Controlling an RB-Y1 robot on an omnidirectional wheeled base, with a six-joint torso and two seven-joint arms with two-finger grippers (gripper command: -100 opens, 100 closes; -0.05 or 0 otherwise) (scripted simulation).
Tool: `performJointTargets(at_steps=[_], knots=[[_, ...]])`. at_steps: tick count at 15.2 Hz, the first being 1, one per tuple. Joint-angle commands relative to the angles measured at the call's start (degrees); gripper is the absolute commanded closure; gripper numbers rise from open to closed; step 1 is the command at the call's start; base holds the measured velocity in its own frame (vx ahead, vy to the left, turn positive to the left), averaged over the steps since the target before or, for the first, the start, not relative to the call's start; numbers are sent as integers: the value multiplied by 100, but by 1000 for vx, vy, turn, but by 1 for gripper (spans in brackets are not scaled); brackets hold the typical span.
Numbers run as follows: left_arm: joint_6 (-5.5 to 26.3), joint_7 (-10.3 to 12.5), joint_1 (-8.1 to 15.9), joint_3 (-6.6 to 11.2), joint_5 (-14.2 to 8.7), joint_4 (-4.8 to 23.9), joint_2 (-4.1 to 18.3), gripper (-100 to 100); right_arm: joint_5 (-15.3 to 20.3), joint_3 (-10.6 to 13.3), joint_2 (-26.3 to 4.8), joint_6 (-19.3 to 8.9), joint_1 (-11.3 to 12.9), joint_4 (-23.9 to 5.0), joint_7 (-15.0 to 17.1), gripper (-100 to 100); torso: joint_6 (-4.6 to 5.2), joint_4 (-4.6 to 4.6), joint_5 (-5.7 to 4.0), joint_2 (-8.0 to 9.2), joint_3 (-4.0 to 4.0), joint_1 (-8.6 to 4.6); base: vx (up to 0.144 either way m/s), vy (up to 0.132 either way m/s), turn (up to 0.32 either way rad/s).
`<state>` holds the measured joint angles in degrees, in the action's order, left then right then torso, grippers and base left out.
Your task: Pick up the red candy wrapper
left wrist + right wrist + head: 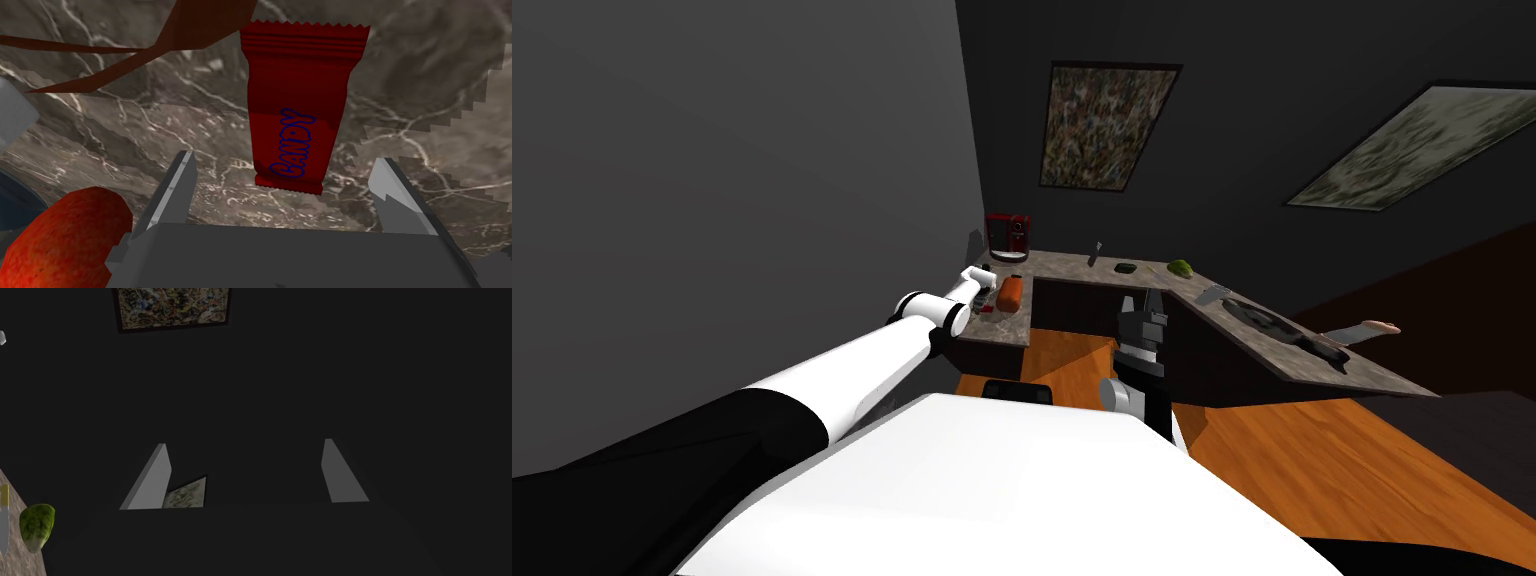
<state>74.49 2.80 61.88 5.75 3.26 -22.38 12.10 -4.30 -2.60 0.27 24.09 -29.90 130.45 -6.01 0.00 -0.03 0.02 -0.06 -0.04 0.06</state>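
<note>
Left wrist view, L to R: a rough red-orange lump (65, 240) sits just beside one finger, outside the grip line. Left gripper (284, 159) is spread wide w/ nothing held, aimed down at the marbled counter (125, 145). Red candy wrapper (295, 100) lies flat on it, near end between the two fingers, long axis along the approach, prob. so the blades can close across its narrow width. It's on bare stone, in no container. Can't tell if tips touch the stone. Right gripper (244, 443) is also spread and empty, parked near the counter's inner corner, well apart from the wrapper.
</note>
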Motion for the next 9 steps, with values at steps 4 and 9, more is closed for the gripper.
performJointTargets(at_steps=[4, 9], knots=[[-203, 79, -117, -2, 7, 84, 13, -100, 0, 0, 0, 0, 0, 0, 0, 0, -3, 1, 2, 3, 2, 8, 12, 37, -44], [-230, 83, -93, 1, 3, 142, 12, 100, 0, 0, 0, 0, 0, 0, 0, 0, 0, 2, 0, 2, 2, -3, -1, 2, 4]])
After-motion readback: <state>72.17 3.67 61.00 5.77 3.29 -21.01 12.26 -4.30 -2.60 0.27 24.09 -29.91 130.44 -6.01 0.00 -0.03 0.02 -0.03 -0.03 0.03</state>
